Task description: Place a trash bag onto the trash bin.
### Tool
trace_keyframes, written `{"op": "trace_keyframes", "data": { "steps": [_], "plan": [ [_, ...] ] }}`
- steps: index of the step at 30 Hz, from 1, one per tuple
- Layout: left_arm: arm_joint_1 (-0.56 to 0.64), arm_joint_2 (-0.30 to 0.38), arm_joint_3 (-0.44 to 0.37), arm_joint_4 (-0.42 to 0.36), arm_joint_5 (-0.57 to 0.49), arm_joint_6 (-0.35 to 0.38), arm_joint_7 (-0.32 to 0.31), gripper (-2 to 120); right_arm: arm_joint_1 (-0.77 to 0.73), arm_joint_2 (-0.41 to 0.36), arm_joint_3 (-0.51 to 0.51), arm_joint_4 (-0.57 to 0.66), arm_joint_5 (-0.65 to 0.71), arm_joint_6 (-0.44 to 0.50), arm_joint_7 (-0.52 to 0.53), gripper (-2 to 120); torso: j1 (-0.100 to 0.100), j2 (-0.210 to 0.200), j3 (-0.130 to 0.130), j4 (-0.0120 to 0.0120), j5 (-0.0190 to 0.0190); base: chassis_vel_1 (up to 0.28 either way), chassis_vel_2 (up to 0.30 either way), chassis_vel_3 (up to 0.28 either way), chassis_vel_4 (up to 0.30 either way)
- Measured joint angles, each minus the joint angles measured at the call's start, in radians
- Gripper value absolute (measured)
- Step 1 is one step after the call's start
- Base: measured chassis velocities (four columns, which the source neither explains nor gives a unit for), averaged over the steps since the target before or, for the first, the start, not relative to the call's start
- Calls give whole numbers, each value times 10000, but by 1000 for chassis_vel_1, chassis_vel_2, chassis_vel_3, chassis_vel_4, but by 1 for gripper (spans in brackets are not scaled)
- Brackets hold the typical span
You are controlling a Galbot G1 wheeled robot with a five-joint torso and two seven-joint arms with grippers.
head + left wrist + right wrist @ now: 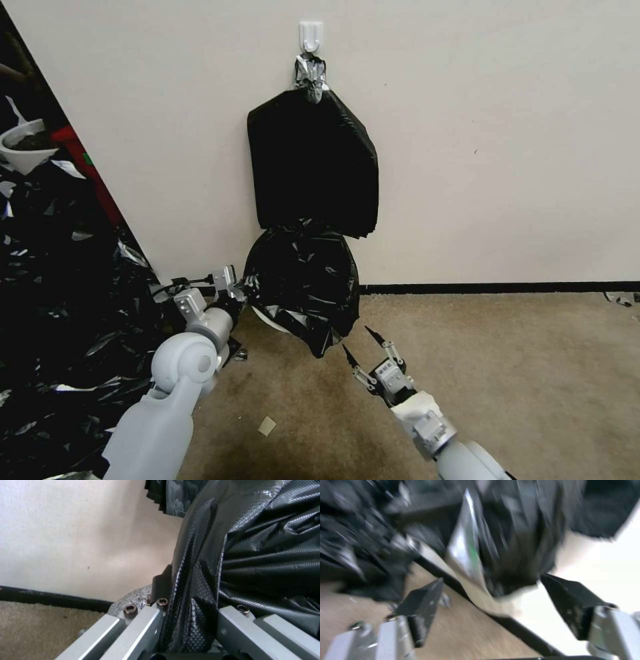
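Against the wall [507, 133], the trash bag [303, 287] drapes downward over the trash bin [270, 321]. Up close, the left gripper [190, 620] pinches its film; the right gripper [363, 347] hangs spread just below.

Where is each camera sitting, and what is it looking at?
Head view: on the robot's head, looking down at the wall, carpet, trash bag and both arms.
Left wrist view: on the left arm, facing the bag film between its left gripper fingers.
Right wrist view: on the right arm, facing the bag past the open right gripper.
All three share the bag.
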Motion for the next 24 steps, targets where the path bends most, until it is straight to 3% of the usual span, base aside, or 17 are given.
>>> {"op": "trace_keyframes", "data": {
  "steps": [5,7,11,18,24],
  "plan": [
    [-17,-78,3,-31,-18,63,-69,1,173,294,-109,-69,52,1084,-1446,99,0,0,0,0,0,0,0,0,0],
    [-13,-90,2,-48,-34,73,-94,1,197,350,-150,-74,48,1136,-1517,99,0,0,1,0,0,0,0,0,0],
    [23,-141,-27,-118,-293,203,-318,1,394,750,-361,-157,-140,1157,-1586,88,0,0,0,0,0,0,0,0,0],
    [170,-151,-90,-331,-563,291,-377,1,603,1080,-435,-333,-802,623,177,60,0,0,0,1,-1,0,0,0,0],
    [208,-205,-74,-416,-599,305,-377,1,480,1138,-495,-303,-1038,613,357,38,0,0,0,1,-1,0,0,0,0]
  ]
}}
